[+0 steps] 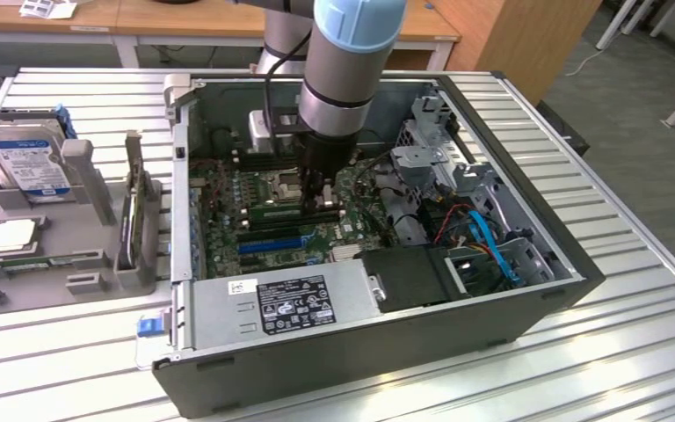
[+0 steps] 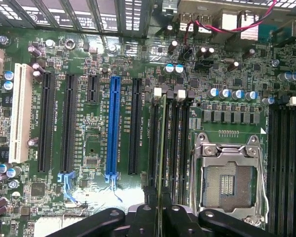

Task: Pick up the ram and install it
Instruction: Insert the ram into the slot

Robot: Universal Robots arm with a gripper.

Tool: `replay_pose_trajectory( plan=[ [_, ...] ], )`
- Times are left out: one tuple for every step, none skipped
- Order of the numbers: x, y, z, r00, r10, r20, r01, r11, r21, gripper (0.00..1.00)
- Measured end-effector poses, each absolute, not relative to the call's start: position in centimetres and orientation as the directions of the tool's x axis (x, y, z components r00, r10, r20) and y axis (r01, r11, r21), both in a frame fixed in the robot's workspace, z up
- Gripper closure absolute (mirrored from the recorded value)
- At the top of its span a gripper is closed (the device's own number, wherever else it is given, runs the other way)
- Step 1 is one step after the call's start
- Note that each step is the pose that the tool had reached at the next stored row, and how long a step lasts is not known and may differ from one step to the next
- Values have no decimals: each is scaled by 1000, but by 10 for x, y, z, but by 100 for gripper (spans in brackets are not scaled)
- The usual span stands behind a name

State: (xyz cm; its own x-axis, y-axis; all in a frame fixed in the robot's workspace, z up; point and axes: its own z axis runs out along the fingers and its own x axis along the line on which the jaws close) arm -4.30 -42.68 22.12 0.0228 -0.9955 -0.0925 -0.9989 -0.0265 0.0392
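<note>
**Mia:** What is the gripper (image 2: 160, 218) doing?

**Sam:** It is almost closed. It pinches the ram (image 2: 163, 148) between its two black fingers. The ram is a thin green stick, and it stands on its edge.

**Mia:** Where is the ram?

**Sam:** It is down inside the computer case (image 1: 431, 343), right at the green board. It runs the same way as the blue slot (image 2: 113, 128) and is near it, with two black slots between them. It sits in line with the black memory slots (image 2: 180, 143). Those lie on the side of the blue slot where the silver socket (image 2: 227, 182) is.

**Mia:** So is the picking up done?

**Sam:** I think so. The ram is in the gripper and off the desk (image 1: 619, 352). It also looks lined up with one memory slot.

**Mia:** Is it pushed all the way in?

**Sam:** I cannot tell. I see only its thin top edge, and its bottom edge is hidden. The gripper has hold of it, so I think the job is not finished. Making sure it is pushed in and letting go look like what is left.

**Mia:** What else is there?

**Sam:** Far from the blue slot, outside the case, the hard drive (image 1: 27, 163) leans in a grey holder (image 1: 91, 264) on the desk. Nothing touches it.
</note>
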Motion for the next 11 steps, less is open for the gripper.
replay_pose_trajectory(
  plan=[
    [-43, -427, 221, 23, -995, -92, -999, -26, 39, 86],
    [-43, -427, 221, 23, -995, -92, -999, -26, 39, 86],
    [-43, -427, 221, 23, -995, -92, -999, -26, 39, 86],
    [-43, -427, 221, 23, -995, -92, -999, -26, 39, 86],
    [-43, -427, 221, 23, -995, -92, -999, -26, 39, 86],
    [-43, -427, 221, 23, -995, -92, -999, -26, 39, 86],
    [-43, -427, 221, 23, -995, -92, -999, -26, 40, 86],
    [-43, -427, 221, 22, -995, -92, -999, -26, 40, 86],
    [-43, -427, 221, 22, -995, -92, -999, -26, 40, 86],
    [-43, -427, 221, 23, -995, -92, -999, -26, 40, 86],
    [-42, -427, 221, 23, -995, -92, -999, -27, 40, 86]
  ],
)
